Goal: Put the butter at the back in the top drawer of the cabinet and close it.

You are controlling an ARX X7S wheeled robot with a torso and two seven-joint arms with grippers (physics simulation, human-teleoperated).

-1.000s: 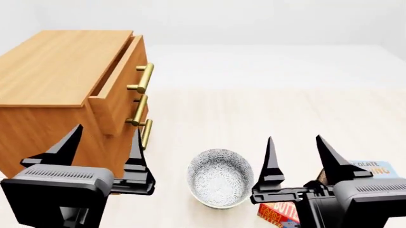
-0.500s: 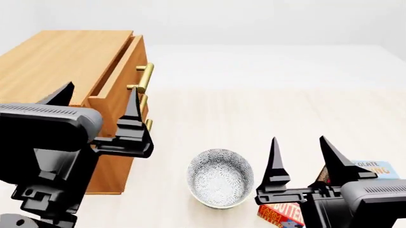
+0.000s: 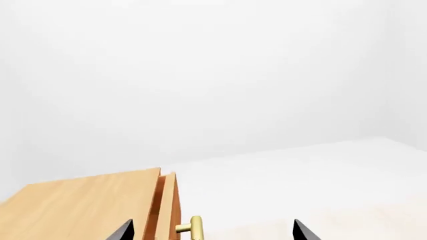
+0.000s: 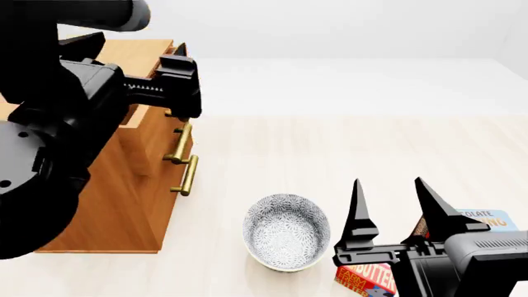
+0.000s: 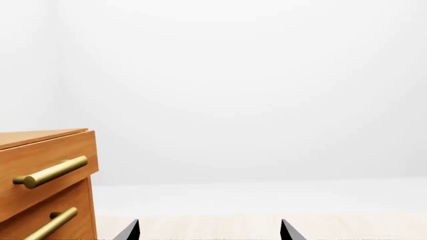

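Bowl (image 4: pixel 286 232) is set between cabinet (image 4: pixel 123 204) and butter (image 4: pixel 367 278); both grippers, left (image 4: pixel 136 68) and right (image 4: pixel 394 204), are spread open, empty.

The walls (image 5: pixel 253 90) were plain white, and the floor (image 4: pixel 347 148) was pale beige, whiter farther back, under even light.

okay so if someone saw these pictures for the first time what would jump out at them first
The raised left arm fills the head view's left side, its gripper up by the cabinet, whose top drawer stands slightly pulled out. Lower down, a patterned bowl sits on the floor in the middle. The open right gripper hovers above the red butter at bottom right.
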